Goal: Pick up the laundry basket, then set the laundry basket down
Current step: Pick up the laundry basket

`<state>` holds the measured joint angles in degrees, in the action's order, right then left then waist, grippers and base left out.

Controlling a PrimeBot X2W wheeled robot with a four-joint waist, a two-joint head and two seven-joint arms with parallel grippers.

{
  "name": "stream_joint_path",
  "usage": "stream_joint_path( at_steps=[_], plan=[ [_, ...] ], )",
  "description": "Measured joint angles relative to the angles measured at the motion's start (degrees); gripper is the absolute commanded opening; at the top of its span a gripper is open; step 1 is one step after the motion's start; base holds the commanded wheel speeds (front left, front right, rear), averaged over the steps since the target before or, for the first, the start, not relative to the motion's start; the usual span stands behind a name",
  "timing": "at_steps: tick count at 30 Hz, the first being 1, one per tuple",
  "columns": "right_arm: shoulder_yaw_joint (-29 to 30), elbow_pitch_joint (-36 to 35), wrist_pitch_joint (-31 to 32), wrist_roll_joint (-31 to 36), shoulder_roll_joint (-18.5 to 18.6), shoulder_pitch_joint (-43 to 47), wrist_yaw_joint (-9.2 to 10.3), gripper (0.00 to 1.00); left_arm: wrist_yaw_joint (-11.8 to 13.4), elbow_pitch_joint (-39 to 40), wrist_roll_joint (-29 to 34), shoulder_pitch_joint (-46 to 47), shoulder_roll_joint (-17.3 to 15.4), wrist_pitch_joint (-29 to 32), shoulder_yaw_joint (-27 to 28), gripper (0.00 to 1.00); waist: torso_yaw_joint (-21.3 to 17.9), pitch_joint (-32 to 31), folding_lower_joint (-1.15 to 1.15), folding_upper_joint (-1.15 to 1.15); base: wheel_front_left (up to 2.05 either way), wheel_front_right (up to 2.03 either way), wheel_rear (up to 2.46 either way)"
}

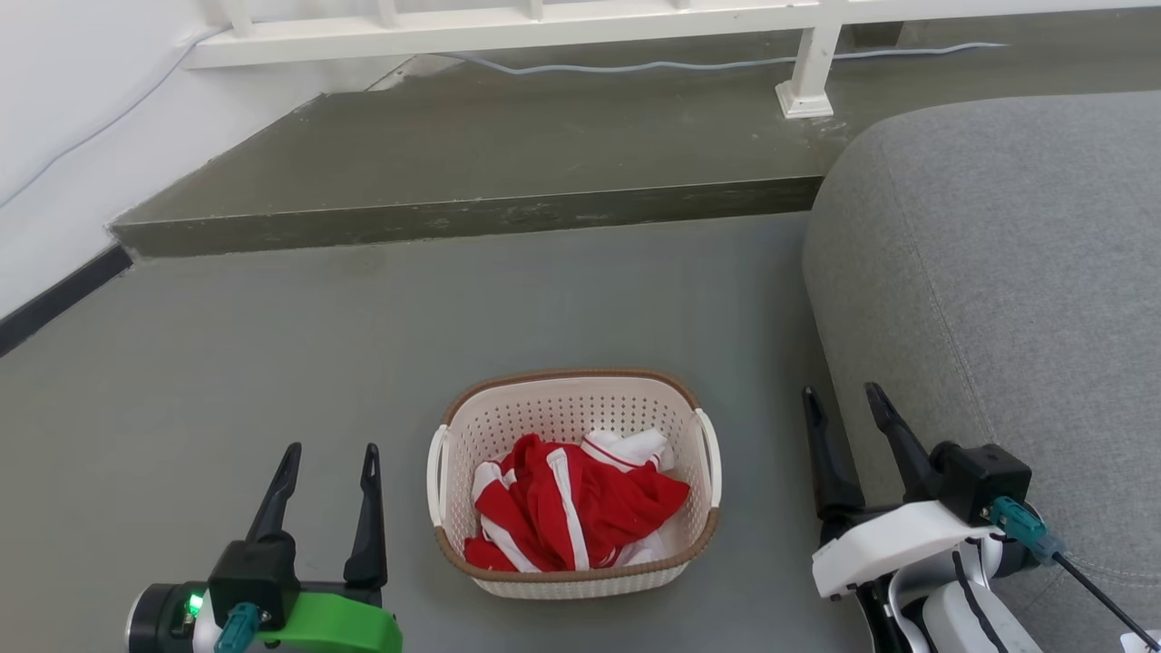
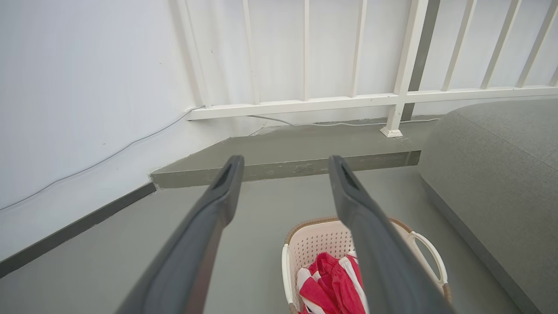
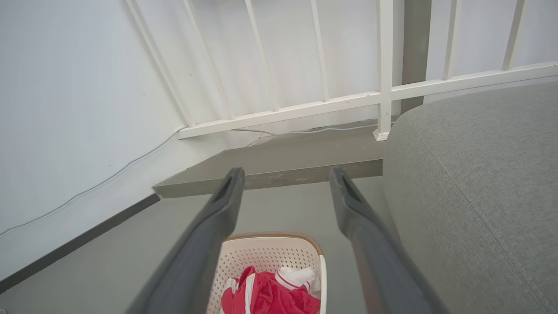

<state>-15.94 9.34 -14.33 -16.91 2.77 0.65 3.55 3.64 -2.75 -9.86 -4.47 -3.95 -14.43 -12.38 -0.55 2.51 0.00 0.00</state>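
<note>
- The laundry basket [image 1: 562, 413] stands upright on the grey floor [image 1: 272, 363], low in the middle of the head view. It is between the two grippers and touches neither.
- A crumpled red and white garment [image 1: 580, 508] lies inside the basket, below its brown rim.
- The basket has a white handle [image 1: 436, 476] on the side facing the left gripper and another on the side facing the right gripper.
- The left gripper [image 1: 331, 451] is at the lower left, beside the basket but apart from it. Its two dark fingers are spread wide, point away from the robot and have nothing between them.
- The right gripper [image 1: 842, 392] is at the lower right, between the basket and a grey sofa [image 1: 998, 272]. Its fingers are also spread wide and are empty.
- In the left wrist view, the left gripper [image 2: 285, 160] frames bare floor. The basket [image 2: 318, 240] shows low and to the right, partly behind one finger.
- In the right wrist view, the right gripper [image 3: 285, 171] is open over the floor. The basket [image 3: 266, 255] sits at the bottom edge, partly behind the left-hand finger, with the sofa close on the right.
- Beyond the basket is a raised step [image 1: 472, 163] with a white railing [image 1: 508, 32] on it and a thin cable [image 1: 635, 65] along the railing's base.
- A white wall [image 1: 73, 91] with a dark skirting runs along the left.
</note>
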Motion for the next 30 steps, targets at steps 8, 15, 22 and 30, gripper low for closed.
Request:
stream_joint_path(
  at_steps=[8,15,22,30],
  plan=[
    [0.0,-0.1,0.0,0.0,0.0,0.0,-0.01,1.00,-0.1,0.0,0.0,0.0,0.0,0.0,0.3,1.00,0.0,0.2,0.00,0.00,0.00,0.00,0.00],
    [-0.1,-0.3,0.0,-0.1,0.0,0.0,-0.01,1.00,-0.1,0.0,0.0,0.0,0.2,0.0,0.7,1.00,0.0,0.5,0.00,0.00,0.00,0.00,0.00],
    [-0.1,-0.3,0.0,-0.2,0.0,0.0,-0.02,1.00,-0.2,0.0,0.0,0.0,0.4,0.0,0.8,1.00,0.0,0.8,0.00,0.00,0.00,0.00,0.00],
    [-0.2,-1.4,0.0,-0.2,0.0,-0.1,-0.02,1.00,-0.2,0.8,0.0,0.0,0.6,0.0,1.1,1.00,0.1,2.3,0.00,0.00,0.00,0.00,0.00]
  ],
)
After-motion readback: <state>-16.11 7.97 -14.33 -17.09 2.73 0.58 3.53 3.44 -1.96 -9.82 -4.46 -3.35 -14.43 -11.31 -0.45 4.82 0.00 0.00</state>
